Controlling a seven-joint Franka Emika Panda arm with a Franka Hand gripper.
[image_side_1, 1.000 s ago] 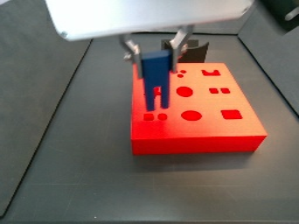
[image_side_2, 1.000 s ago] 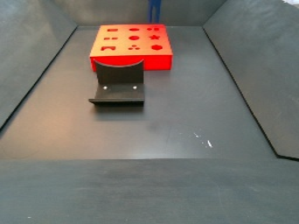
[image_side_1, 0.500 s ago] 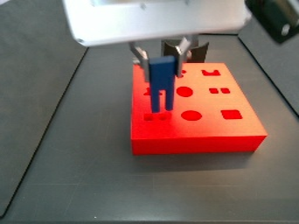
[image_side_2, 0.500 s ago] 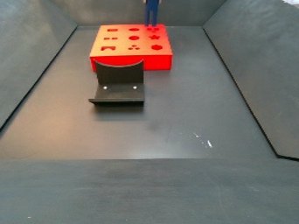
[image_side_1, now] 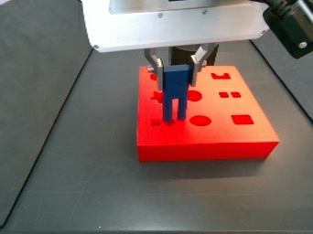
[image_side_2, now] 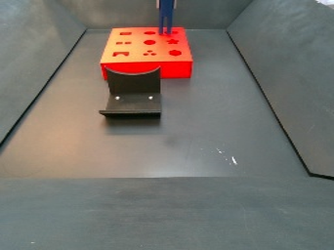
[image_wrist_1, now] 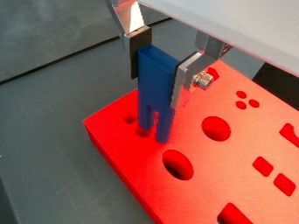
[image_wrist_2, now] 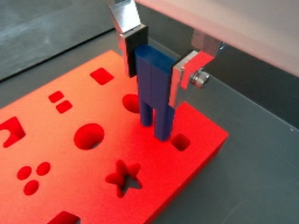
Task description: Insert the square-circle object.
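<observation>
in a side view, the nearest stretch of the dark grey counter (image_side_2: 196,186) is bare. further in stands the fixture (image_side_2: 132,98), a dark l-shaped bracket on a base plate, just in front of the flat red rectangular block with shaped holes (image_side_2: 124,66).

above the far corner of that block hangs the gripper (image_wrist_1: 165,61), its two flat silver fingers (image_wrist_1: 184,79) with dark pads clamped on the upper part of the square-circle object (image_wrist_1: 155,92), a tall narrow blue block that splits into two leg-like prongs at the bottom. the blue block is upright. in both wrist views its prong tips are at the red surface and appear to be beside a pair of holes near the block's edge, not yet lined up with them. in a side view (image_side_1: 175,91) the prongs reach down to the block's top face, on the side near the star cutout and away from the rectangle cutout.

the step in hand appears to be lining up for the insertion: alignment is still off and seating has not begun. the next move likely calls for a small sideways shift over the holes, then a straight downward push, keeping the piece vertical so neither prong catches on a hole rim, then letting go once it sits fully.
</observation>
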